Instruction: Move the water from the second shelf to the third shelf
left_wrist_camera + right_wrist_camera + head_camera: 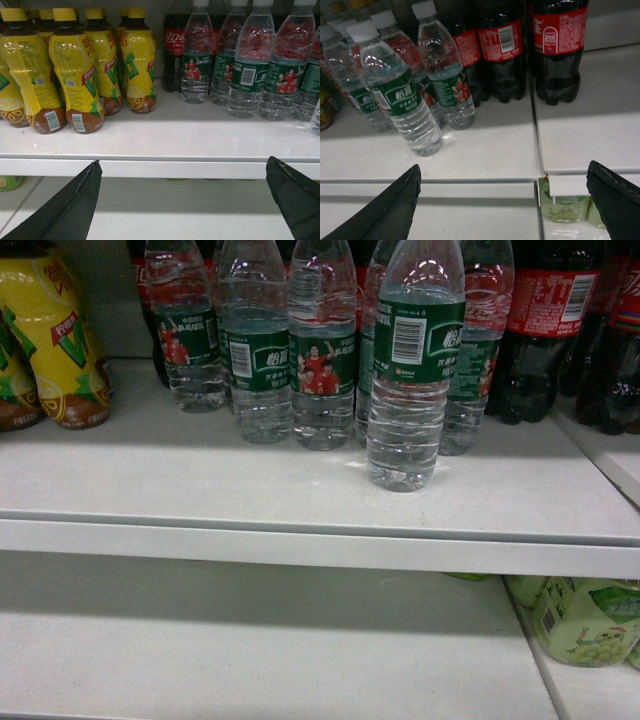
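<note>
Several water bottles with dark green labels stand on the upper white shelf (200,490). One water bottle (410,370) stands in front of the row, nearest the shelf edge, and shows at the left in the right wrist view (402,100). The lower shelf (250,640) lies below. My left gripper (184,161) is open and holds nothing, level with the shelf's front lip, with the water row (247,75) up to its right. My right gripper (504,166) is also open and holds nothing in front of the lip, right of the front bottle. Neither gripper shows in the head view.
Yellow-wrapped tea bottles (60,340) crowd the left of the upper shelf and dark cola bottles (545,330) the right. A seam (536,135) splits the shelf boards beside the cola. Pale green packs (585,620) sit at the right of the lower shelf.
</note>
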Motion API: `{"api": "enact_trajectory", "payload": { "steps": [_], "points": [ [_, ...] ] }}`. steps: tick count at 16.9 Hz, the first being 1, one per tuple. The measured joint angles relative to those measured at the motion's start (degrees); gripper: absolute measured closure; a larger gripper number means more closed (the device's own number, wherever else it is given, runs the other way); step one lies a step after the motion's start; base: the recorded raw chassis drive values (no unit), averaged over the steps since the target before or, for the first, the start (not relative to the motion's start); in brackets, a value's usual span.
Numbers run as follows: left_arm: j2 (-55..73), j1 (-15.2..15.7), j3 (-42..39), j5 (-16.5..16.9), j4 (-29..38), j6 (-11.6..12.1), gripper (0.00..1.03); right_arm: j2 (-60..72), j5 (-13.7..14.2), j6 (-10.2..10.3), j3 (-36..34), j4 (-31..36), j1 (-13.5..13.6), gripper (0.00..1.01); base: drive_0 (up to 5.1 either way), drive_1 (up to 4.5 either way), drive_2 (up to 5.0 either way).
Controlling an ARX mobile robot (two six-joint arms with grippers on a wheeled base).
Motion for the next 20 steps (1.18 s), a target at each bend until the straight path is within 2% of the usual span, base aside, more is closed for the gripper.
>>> {"api": "enact_trajectory", "payload": {
  "steps": [3,6,9,10,12,15,20],
  "points": [
    [0.00,0.00,0.00,0.00,0.00,0.00,0.05,14.32,1.16,-1.38,9.14,8.61,4.09,0.03,0.0,0.00,0.0],
    [0.00,0.00,0.00,0.00,0.02,0.00,0.05,22.36,3.02,-1.64,15.19,12.81,7.43,0.03,0.0,0.00,0.0],
    [0.00,0.00,0.00,0.00,0.00,0.00,0.05,28.48,5.81,-2.73,14.25,18.18,14.84,0.03,0.0,0.00,0.0],
    [0.00,0.00,0.00,0.00,0.00,0.00,0.05,30.42,6.47,-2.80,13.46,20.44,16.50,0.03,0.0,0.00,0.0],
    [0.00,0.00,0.00,0.00,0.00,0.00,0.05,36.46,7.34,-2.78,12.55,24.92,18.10,0.03,0.0,0.00,0.0],
    [0.00,0.00,0.00,0.00,0.00,0.00,0.05,42.40,7.43,-2.80,12.55,28.24,21.03,0.03,0.0,0.00,0.0],
    [0.00,0.00,0.00,0.00,0.00,0.00,0.05,51.52,8.70,-2.71,15.72,33.90,26.43,0.03,0.0,0.00,0.0]
  ]
}}
